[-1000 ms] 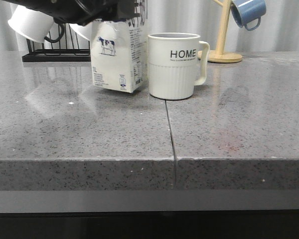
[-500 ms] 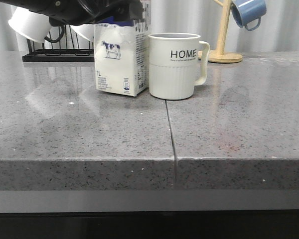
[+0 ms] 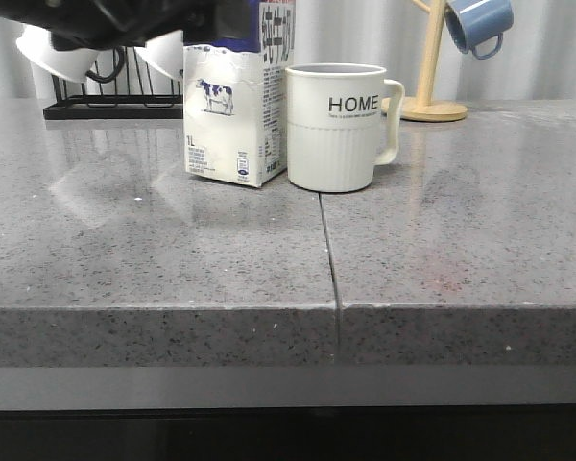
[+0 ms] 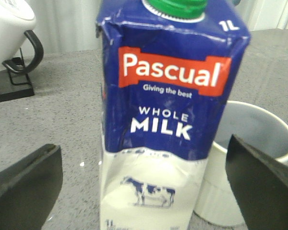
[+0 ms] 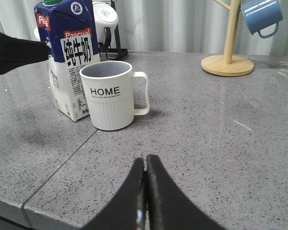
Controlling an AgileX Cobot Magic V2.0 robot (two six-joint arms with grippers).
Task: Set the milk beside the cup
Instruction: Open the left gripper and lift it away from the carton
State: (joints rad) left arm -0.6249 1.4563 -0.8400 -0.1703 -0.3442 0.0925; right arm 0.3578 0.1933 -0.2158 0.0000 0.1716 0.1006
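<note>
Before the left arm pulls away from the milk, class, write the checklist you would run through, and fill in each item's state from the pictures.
1. Milk carton stands upright on the counter: ok.
2. Carton sits right beside the cup, on its left: ok; whether they touch, cannot tell.
3. Left gripper fingers are spread wide, clear of the carton's sides: ok.
4. Carton's green cap is on: ok.
5. Right gripper is shut, apart from cup and carton: ok.
6. Rack behind the arm leaves room to pull back: cannot tell.
</note>
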